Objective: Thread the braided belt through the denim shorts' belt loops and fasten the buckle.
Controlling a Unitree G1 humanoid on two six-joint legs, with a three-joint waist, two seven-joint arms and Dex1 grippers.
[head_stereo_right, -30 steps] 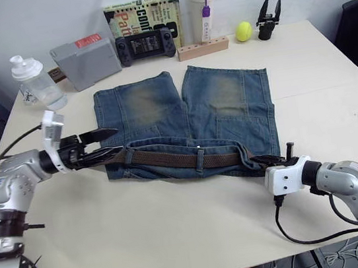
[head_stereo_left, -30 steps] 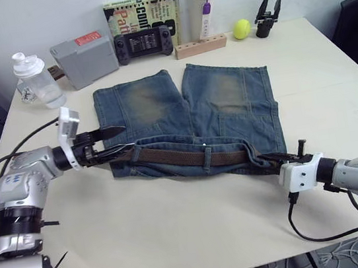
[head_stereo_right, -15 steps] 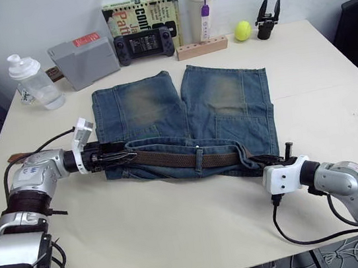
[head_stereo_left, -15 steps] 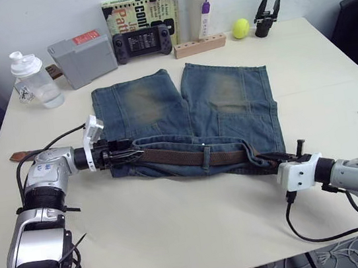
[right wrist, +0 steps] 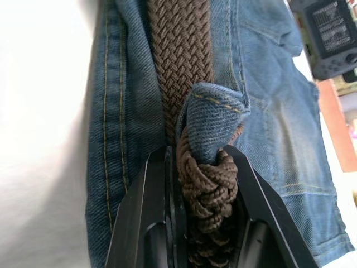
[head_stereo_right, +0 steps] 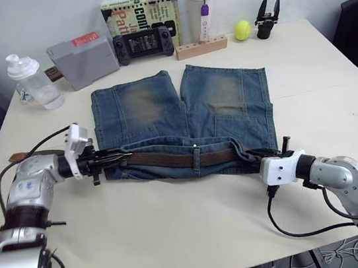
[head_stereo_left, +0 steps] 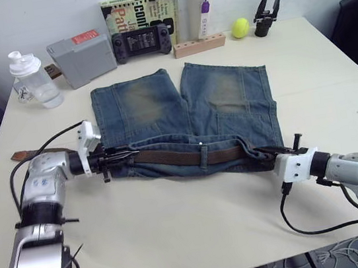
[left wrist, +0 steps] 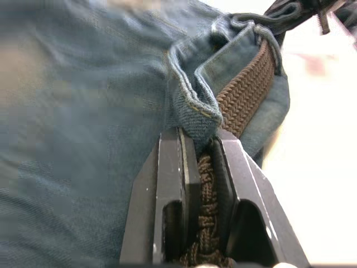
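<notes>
Running side to side along the waistband of the shorts (head_stereo_left: 188, 106), the belt (head_stereo_left: 182, 157) lies across the table (head_stereo_left: 180, 240) nearer the robot. The left gripper (left wrist: 199, 162) is clamped on it short of its left end, the right gripper (right wrist: 201, 167) on its right end, each beside a belt loop (left wrist: 192, 114).

The denim shorts (head_stereo_left: 190, 116) are lying flat on the table (head_stereo_left: 180, 234), with the braided belt (head_stereo_left: 182, 155) running along the waistband. The left gripper (head_stereo_left: 121, 157) is pinching the belt short of one end, the right gripper (head_stereo_left: 267, 155) the other end.
</notes>
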